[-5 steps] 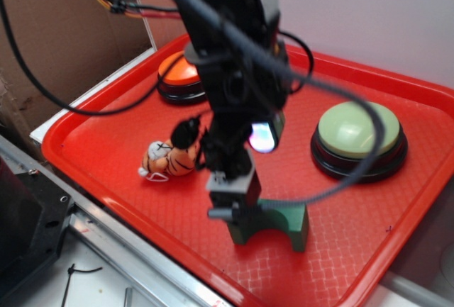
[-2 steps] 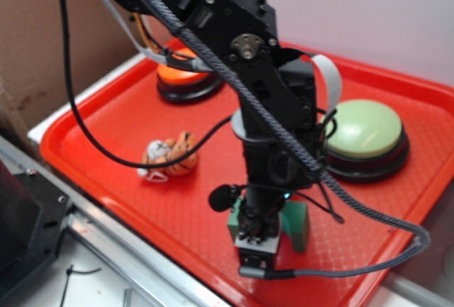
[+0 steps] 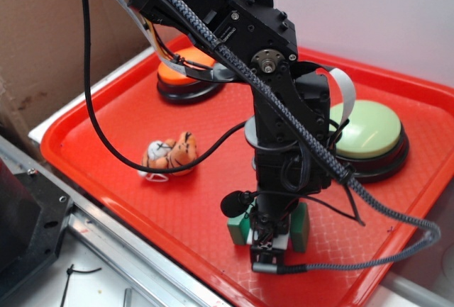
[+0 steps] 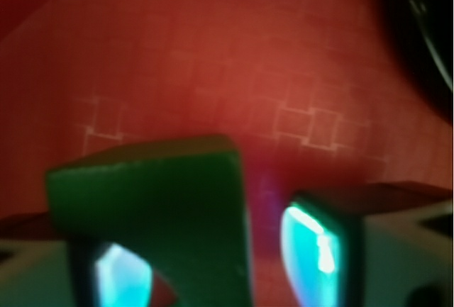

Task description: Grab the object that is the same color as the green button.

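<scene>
On the red tray, exterior view: the gripper is down over the green block near the front edge, the green button behind, a tiger plush left, an orange button at the back. Wrist view: the block sits between spread fingers, a gap showing on the right — jaws open, not clamped.
</scene>
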